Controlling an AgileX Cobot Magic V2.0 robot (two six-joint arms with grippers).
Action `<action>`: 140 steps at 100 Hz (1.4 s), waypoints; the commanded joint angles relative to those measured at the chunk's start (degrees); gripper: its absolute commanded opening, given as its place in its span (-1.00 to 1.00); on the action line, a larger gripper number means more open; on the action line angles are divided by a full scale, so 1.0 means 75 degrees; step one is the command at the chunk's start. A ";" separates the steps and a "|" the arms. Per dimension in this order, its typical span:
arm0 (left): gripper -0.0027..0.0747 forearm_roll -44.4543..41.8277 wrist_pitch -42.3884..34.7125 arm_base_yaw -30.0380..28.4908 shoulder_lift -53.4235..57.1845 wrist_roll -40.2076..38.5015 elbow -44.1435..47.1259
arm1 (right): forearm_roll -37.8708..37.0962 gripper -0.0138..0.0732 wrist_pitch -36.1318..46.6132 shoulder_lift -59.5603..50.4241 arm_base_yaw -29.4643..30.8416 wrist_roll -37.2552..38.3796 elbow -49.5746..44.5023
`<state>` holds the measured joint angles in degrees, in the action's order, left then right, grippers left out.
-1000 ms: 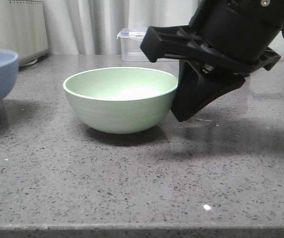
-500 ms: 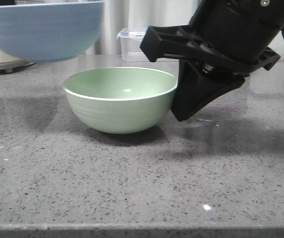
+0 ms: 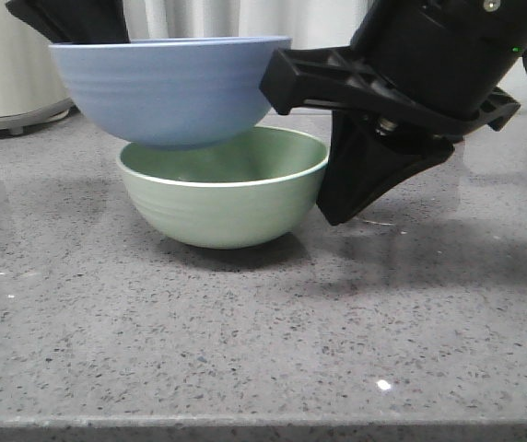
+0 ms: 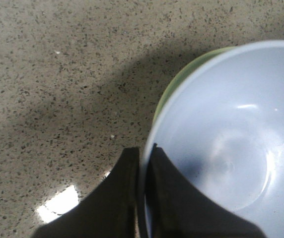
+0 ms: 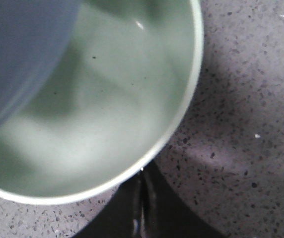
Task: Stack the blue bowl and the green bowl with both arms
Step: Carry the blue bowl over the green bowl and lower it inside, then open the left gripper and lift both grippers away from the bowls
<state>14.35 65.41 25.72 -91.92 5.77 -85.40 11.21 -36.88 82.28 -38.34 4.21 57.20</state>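
My left gripper (image 3: 68, 18) is shut on the rim of the blue bowl (image 3: 167, 92) and holds it in the air, its base just above the left part of the green bowl (image 3: 227, 203). In the left wrist view the fingers (image 4: 146, 148) pinch the blue bowl's (image 4: 231, 144) rim, and a sliver of the green bowl (image 4: 174, 87) shows beneath. The green bowl stands upright on the counter. My right gripper (image 3: 334, 214) is shut and empty, tips down by the green bowl's right side. In the right wrist view its tips (image 5: 142, 174) sit just outside the green bowl's (image 5: 117, 99) rim, with the blue bowl (image 5: 18, 54) overhead.
The grey speckled countertop (image 3: 263, 322) ends at a front edge (image 3: 263, 425). A white appliance (image 3: 5, 74) stands at the back left, with pale curtains behind. The bulky right arm body (image 3: 429, 64) hangs over the right of the counter.
The left gripper has carried the blue bowl rightward and slightly down, from the upper left to over the green bowl. The right arm and the green bowl have not moved.
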 commanded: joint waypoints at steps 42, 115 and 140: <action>-0.98 0.0347 -0.0665 0.0439 -0.0039 -0.0023 -0.0264 | 0.0085 -0.84 0.0302 -0.0226 0.0005 -0.0041 0.0160; -0.04 0.0612 -0.0654 0.0439 -0.0039 -0.0023 -0.0264 | 0.0085 -0.84 0.0302 -0.0226 0.0005 -0.0041 0.0160; -0.16 0.0393 -0.0811 0.0439 0.0121 -0.0063 -0.0233 | 0.0085 -0.84 0.0293 -0.0236 0.0096 0.0037 0.0160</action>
<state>17.06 61.99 28.36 -94.55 5.77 -85.40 11.31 -36.75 82.28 -38.34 4.21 57.20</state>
